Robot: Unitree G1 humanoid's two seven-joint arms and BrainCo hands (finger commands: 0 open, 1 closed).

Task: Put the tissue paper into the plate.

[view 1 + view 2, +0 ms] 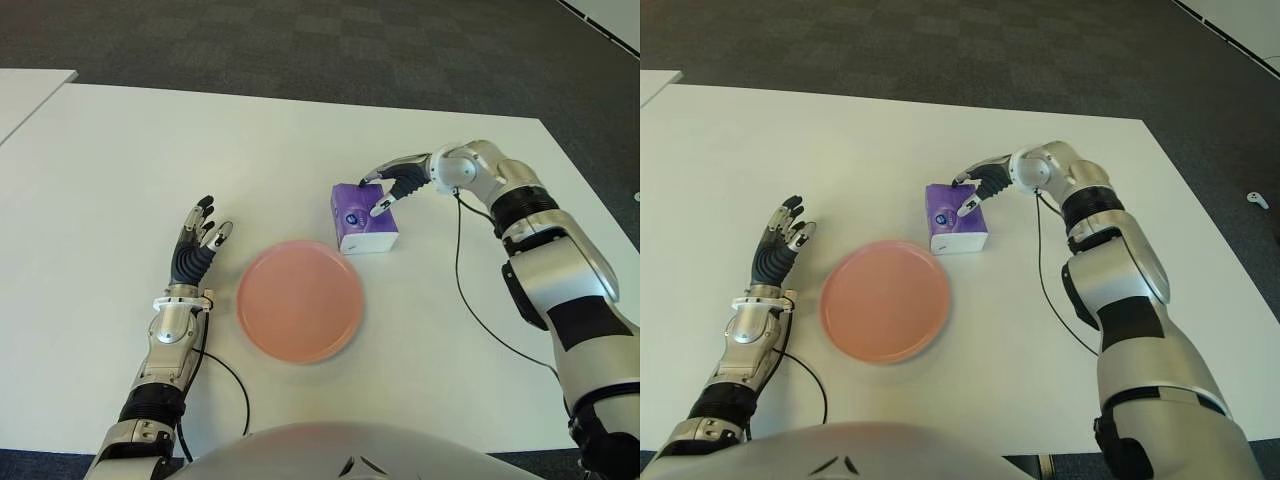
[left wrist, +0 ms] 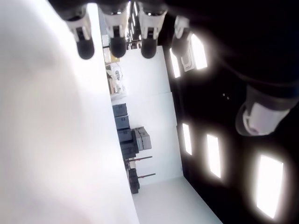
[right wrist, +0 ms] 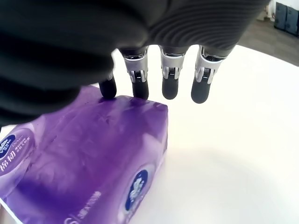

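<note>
One tissue pack [image 1: 363,218] sits beside the pink plate [image 1: 300,300]; our right hand [image 1: 395,183] hovers over it, fingers [image 3: 169,88] released, so we should clamp its sides squarely; left hand [image 1: 195,245] idle, fingers spread.

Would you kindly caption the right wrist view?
Right hand fingers spread over the purple tissue pack on the white table.

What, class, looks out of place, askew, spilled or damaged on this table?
Nothing stands out. The purple tissue pack lies intact on the white table, just beyond the empty pink plate, with the right robot hand spread over it. The left robot hand shows open, left of the plate.
</note>
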